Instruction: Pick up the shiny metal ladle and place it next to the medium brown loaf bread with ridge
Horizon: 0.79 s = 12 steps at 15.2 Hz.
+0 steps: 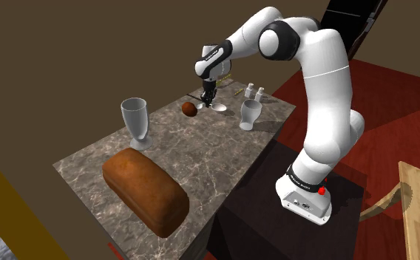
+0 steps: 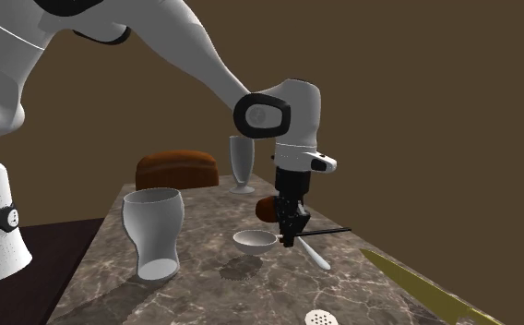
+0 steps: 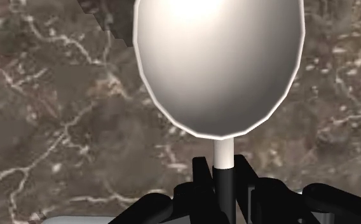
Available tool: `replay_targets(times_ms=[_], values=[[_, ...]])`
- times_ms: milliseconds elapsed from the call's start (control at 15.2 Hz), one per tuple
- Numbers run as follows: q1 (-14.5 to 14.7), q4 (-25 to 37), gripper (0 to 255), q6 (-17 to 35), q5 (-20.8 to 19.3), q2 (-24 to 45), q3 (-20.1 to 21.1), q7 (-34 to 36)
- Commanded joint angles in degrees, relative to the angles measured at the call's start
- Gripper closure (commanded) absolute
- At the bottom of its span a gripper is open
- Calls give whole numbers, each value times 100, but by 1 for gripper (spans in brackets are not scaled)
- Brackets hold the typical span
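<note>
The ladle point(image 2: 254, 242) is pale and shiny, its round bowl point(image 3: 217, 63) just ahead of my gripper. It lies low over the marble table point(image 1: 201, 162) at the far end. My gripper point(image 3: 224, 181) points down over it, and the fingers point(image 3: 201, 184) clasp the thin handle close behind the bowl. The gripper point(image 1: 210, 100) is near the far edge in the shoulder view, and it point(image 2: 288, 235) stands upright in the second exterior view. The big brown loaf point(image 1: 146, 188) lies at the table's near end, far from the ladle.
A small brown round thing point(image 1: 190, 108) sits right beside the gripper. A stemmed glass point(image 1: 134, 122) stands mid-table and a tumbler point(image 1: 251, 114) stands near the ladle. Two shakers point(image 1: 254, 91) are at the far corner. A yellowish blade point(image 2: 426, 286) lies nearby.
</note>
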State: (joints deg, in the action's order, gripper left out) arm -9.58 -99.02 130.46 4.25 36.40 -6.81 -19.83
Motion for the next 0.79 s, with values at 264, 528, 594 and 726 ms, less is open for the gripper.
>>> replay_targets(times_ms=[264, 528, 594, 726], values=[[11, -2, 255, -154, -19, -157, -15, 9], [23, 17, 255, -370, -45, -354, -33, 22], [26, 25, 255, -425, -51, -401, -37, 25], [32, 44, 255, -536, -64, -493, -46, 31]])
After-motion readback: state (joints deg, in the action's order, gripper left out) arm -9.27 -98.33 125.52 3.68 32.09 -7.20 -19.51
